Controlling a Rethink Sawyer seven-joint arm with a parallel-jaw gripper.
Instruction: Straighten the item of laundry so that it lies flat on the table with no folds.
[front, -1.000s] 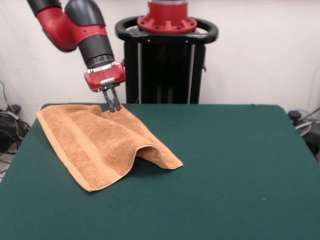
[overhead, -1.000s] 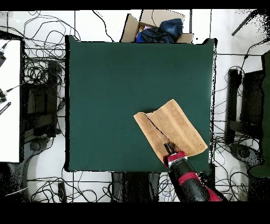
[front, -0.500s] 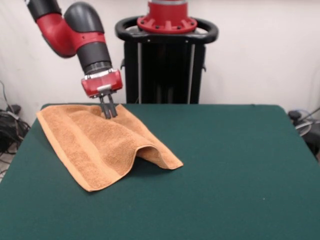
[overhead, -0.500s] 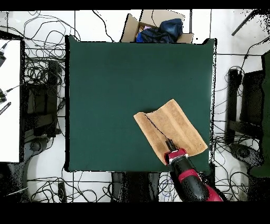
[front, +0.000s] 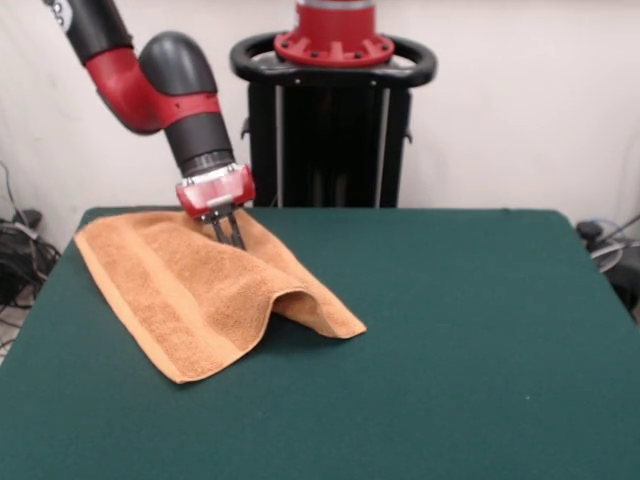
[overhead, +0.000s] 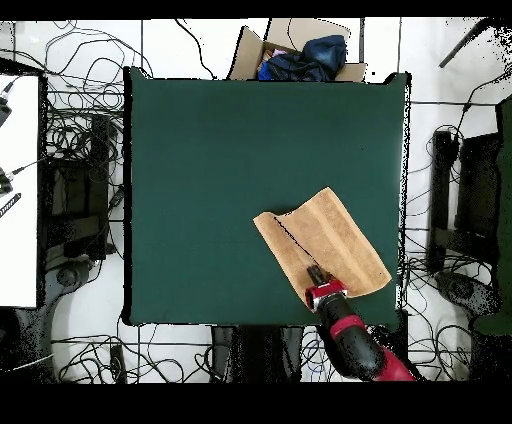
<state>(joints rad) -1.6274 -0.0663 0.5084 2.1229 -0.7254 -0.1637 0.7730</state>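
Note:
The item of laundry (front: 195, 285), an orange-tan towel, lies on the left part of the green table (front: 460, 330). Its right side is folded over, with a raised hump (front: 300, 300) near the right corner. In the overhead view the towel (overhead: 325, 240) sits near the table's lower right edge (overhead: 395, 200). My gripper (front: 232, 240) points down at the towel's far part, just inside its far edge, its two fingers close together and the tips at the cloth. From above, the gripper (overhead: 317, 276) is over the towel's lower edge. Nothing is lifted.
A cardboard box with blue cloth (overhead: 300, 50) stands beyond the table's top edge in the overhead view. Cables (overhead: 80, 150) lie on the floor around the table. The black pedestal (front: 335, 120) rises behind the table's far edge.
The gripper has moved lower, down to the towel's far part. The towel has kept its shape and place.

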